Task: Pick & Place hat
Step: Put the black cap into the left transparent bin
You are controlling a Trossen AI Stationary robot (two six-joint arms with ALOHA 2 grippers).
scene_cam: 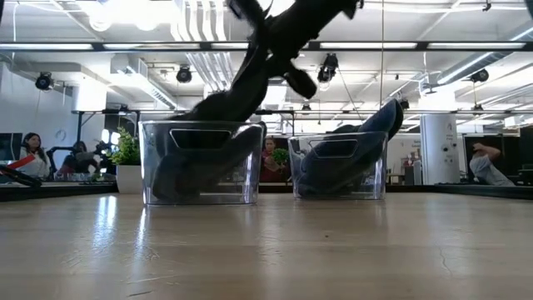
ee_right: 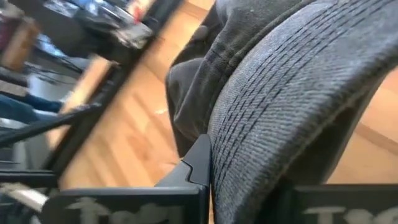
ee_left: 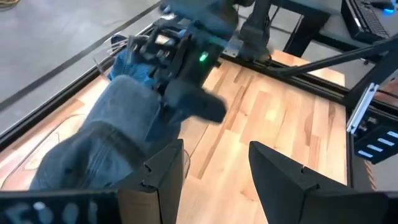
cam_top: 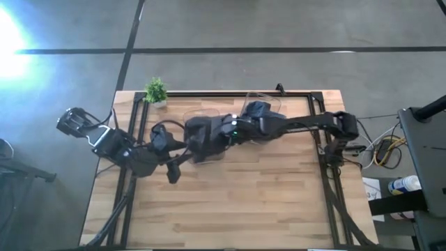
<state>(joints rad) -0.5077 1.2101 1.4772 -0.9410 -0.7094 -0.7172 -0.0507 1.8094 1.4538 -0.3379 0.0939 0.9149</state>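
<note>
A grey-blue denim hat (ee_left: 106, 143) sits in the left clear bin (scene_cam: 200, 162) at the table's far side, with its crown low inside the bin (scene_cam: 179, 179). My right gripper (cam_top: 209, 134) reaches across from the right and is shut on this hat, coming down into the bin in the low view (scene_cam: 241, 92). A second denim hat (scene_cam: 350, 150) leans in the right clear bin (scene_cam: 337, 167), and its top pokes above the rim. My left gripper (ee_left: 211, 174) is open and hovers just near of the left bin (cam_top: 173, 164), touching nothing. My right gripper (ee_right: 261, 180) pinches the hat's stitched brim (ee_right: 273, 118) between its two fingers. It comes slanting down from above and from the table's right. The hat hangs below the fingers into the left bin. Whether its crown rests on the bin's floor is hidden by the bin wall.
A small potted plant (cam_top: 156, 90) stands at the far left corner. A black frame rail (cam_top: 230, 93) runs along the far edge and down both sides. The near half of the wooden table (cam_top: 230, 202) is bare. People sit in the room beyond (scene_cam: 33, 150).
</note>
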